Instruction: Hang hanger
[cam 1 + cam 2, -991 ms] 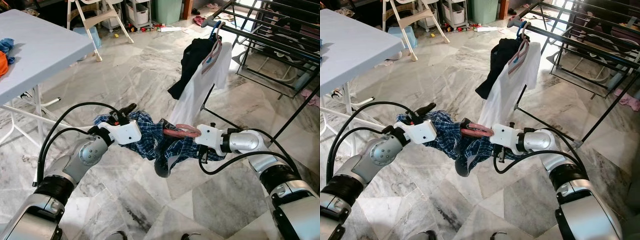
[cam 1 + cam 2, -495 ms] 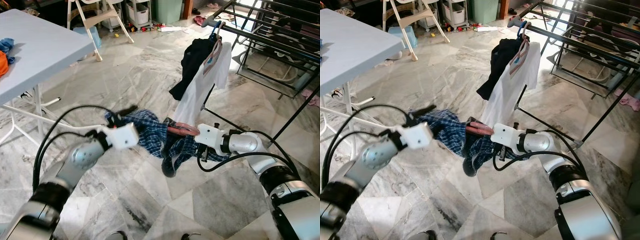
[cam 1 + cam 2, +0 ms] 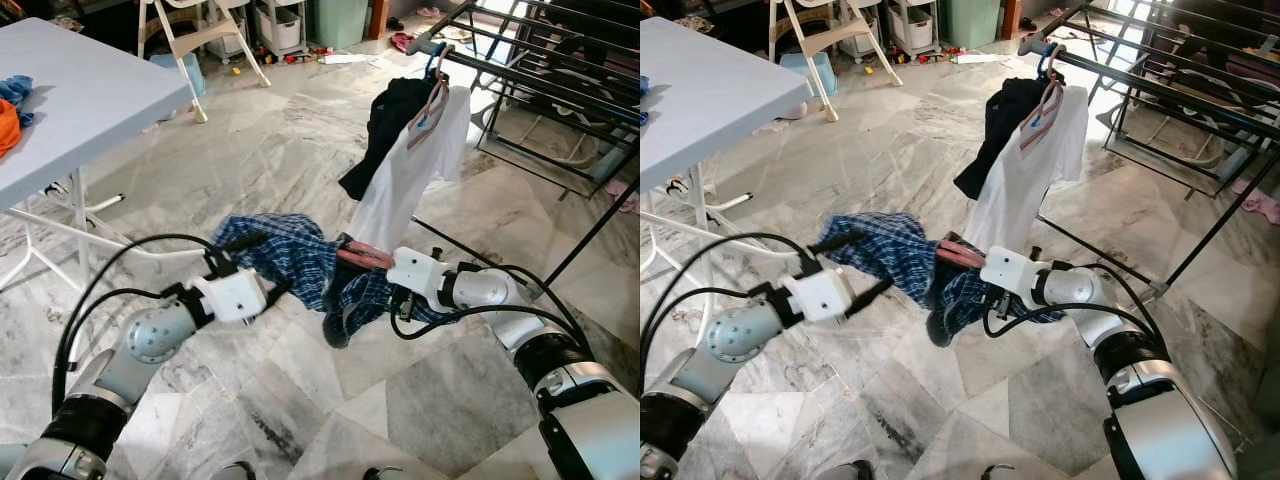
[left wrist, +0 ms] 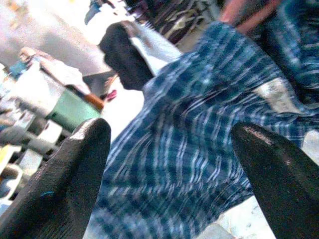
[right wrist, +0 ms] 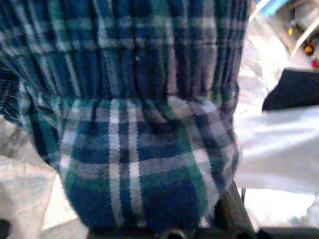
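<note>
Your left fingers (image 4: 75, 189) stand apart with nothing between them; the plaid shirt (image 3: 300, 262) lies just beyond their tips, and in the head view one finger points under its near hem without pinching it. Your right gripper (image 3: 392, 268) sits against the pink hanger (image 3: 362, 256). Its fingers are buried in plaid cloth, so you cannot tell from here whether they are clamped on the hanger or merely resting under it.

The hanger, with the shirt draped over it, hangs in the air above the floor between your two arms, well short of the rack (image 3: 540, 75), where a white shirt (image 3: 415, 175) and a dark garment (image 3: 388, 125) already hang from the near rail.

The main risk is the shirt sliding off. It is bunched to your left, one end droops low toward the floor (image 3: 250, 150), and only the right side appears to carry any load. If you swing toward the rack quickly, the cloth may slip off the hanger's arm.

A second risk is the hook. It is hidden in the cloth, so you could bring it to the rail facing the wrong way and miss.

Third, the hanging white shirt stands just beside your right arm; brushing it could knock that hanger off the rail.
</note>
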{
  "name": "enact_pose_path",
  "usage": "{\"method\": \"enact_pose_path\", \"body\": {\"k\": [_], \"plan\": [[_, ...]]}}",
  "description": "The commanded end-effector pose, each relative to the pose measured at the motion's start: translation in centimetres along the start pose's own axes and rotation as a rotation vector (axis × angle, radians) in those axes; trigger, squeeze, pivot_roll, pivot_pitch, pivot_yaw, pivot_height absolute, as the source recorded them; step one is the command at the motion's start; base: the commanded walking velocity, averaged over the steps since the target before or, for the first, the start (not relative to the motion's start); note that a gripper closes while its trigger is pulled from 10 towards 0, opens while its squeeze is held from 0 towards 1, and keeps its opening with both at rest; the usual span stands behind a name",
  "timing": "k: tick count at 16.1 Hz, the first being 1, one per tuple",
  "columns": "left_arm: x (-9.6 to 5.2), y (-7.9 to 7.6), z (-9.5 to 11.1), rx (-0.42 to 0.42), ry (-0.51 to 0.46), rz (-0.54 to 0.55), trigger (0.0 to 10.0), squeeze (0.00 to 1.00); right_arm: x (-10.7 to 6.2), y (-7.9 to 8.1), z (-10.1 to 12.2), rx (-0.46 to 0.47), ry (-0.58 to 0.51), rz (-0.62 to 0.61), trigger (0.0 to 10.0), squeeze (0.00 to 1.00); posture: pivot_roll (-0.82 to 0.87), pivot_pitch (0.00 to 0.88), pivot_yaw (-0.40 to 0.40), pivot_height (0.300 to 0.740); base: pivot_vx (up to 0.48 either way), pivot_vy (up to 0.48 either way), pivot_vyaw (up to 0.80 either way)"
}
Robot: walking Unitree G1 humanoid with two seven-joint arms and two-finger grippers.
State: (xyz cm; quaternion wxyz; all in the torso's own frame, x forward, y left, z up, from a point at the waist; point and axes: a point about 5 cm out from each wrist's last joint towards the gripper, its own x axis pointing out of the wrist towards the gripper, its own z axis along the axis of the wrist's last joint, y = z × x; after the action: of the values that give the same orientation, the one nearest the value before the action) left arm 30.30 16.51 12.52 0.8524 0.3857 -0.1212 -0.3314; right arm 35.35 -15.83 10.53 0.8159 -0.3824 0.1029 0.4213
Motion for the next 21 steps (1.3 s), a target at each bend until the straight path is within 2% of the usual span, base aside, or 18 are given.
{"method": "enact_pose_path", "body": {"k": [1, 2, 3, 4, 5, 6, 7, 9, 10, 11, 14, 15, 16, 19, 21], "plan": [[-0.4, 0.1, -0.2, -0.039, 0.016, 0.057, 10.0, 1.00, 0.0, -0.5, 0.1, 0.007, 0.006, -0.026, 0.0, 0.00, -0.04, 0.094, 0.016, 0.740, 0.000, 0.000, 0.00], [-1.0, 0.0, -0.7, -0.139, 0.044, 0.199, 10.0, 1.00, -0.1, -0.3, -0.6, 0.068, 0.024, -0.073, 0.0, 0.00, -0.05, 0.090, 0.018, 0.740, 0.000, 0.000, 0.00], [-1.0, 0.0, -0.7, -0.139, 0.044, 0.199, 10.0, 1.00, -0.1, -0.3, -0.6, 0.068, 0.024, -0.073, 0.0, 0.00, -0.05, 0.090, 0.018, 0.740, 0.000, 0.000, 0.00], [-1.2, -0.1, -0.9, -0.176, 0.055, 0.246, 10.0, 1.00, -0.1, -0.3, -0.8, 0.086, 0.029, -0.089, 0.0, 0.00, -0.05, 0.088, 0.018, 0.740, 0.000, 0.000, 0.00], [-1.7, -1.3, -1.6, -0.336, 0.126, 0.416, 10.0, 1.00, -0.5, -0.1, -1.7, 0.187, 0.032, -0.172, 0.0, 0.00, -0.05, 0.080, 0.022, 0.740, 0.000, 0.000, 0.00], [-1.9, -1.8, -1.9, -0.388, 0.155, 0.469, 10.0, 1.00, -0.6, 0.0, -2.1, 0.218, 0.035, -0.199, 0.0, 0.00, -0.06, 0.078, 0.022, 0.740, 0.000, 0.000, 0.00], [-2.1, -2.8, -2.2, -0.487, 0.209, 0.548, 10.0, 1.00, -0.8, 0.3, -2.6, 0.264, 0.039, -0.235, 0.0, 0.00, -0.06, 0.074, 0.029, 0.740, 0.000, 0.000, 0.00], [-2.2, -5.1, -2.6, -0.590, 0.270, 0.580, 10.0, 1.00, -1.2, 1.2, -3.4, 0.312, 0.033, -0.253, 0.0, 0.00, -0.08, 0.061, 0.047, 0.740, 0.000, 0.000, 0.00], [-2.2, -7.3, -2.9, -0.670, 0.325, 0.571, 10.0, 1.00, -1.6, 2.5, -4.4, 0.352, 0.043, -0.270, 0.0, 0.00, -0.10, 0.050, 0.060, 0.740, 0.000, 0.000, 0.00], [-2.2, -7.5, -2.9, -0.679, 0.332, 0.568, 10.0, 1.00, -1.6, 2.7, -4.5, 0.356, 0.046, -0.272, 0.0, 0.00, -0.10, 0.050, 0.060, 0.740, 0.000, 0.000, 0.00], [-1.9, -8.8, -3.9, -0.733, 0.423, 0.546, 10.0, 1.00, -2.0, 4.8, -6.1, 0.574, 0.080, -0.430, 0.0, 0.00, -0.13, 0.028, 0.085, 0.740, 0.000, 0.000, 0.00], [-1.9, -8.9, -4.0, -0.754, 0.431, 0.537, 10.0, 0.71, -2.1, 5.1, -6.5, 0.624, 0.098, -0.479, 0.0, 0.00, -0.13, 0.024, 0.090, 0.740, 0.000, 0.000, 0.00], [-1.6, -8.9, -4.1, -0.766, 0.439, 0.533, 10.0, 0.00, -2.3, 5.9, -6.9, 0.735, 0.123, -0.577, 0.0, 0.00, -0.14, 0.020, 0.097, 0.740, 0.000, 0.000, 0.00], [-1.0, -8.8, -4.1, -0.796, 0.438, 0.527, 10.0, 0.00, -2.7, 6.5, -7.4, 0.815, 0.186, -0.670, 0.0, 0.00, -0.16, 0.012, 0.103, 0.740, 0.000, 0.000, 0.00], [0.0, -8.4, -3.8, -0.830, 0.421, 0.531, 10.0, 0.00, -3.0, 7.3, -7.2, 0.823, 0.202, -0.715, 0.0, 0.00, -0.17, 0.007, 0.103, 0.740, 0.000, 0.000, 0.00]]}}
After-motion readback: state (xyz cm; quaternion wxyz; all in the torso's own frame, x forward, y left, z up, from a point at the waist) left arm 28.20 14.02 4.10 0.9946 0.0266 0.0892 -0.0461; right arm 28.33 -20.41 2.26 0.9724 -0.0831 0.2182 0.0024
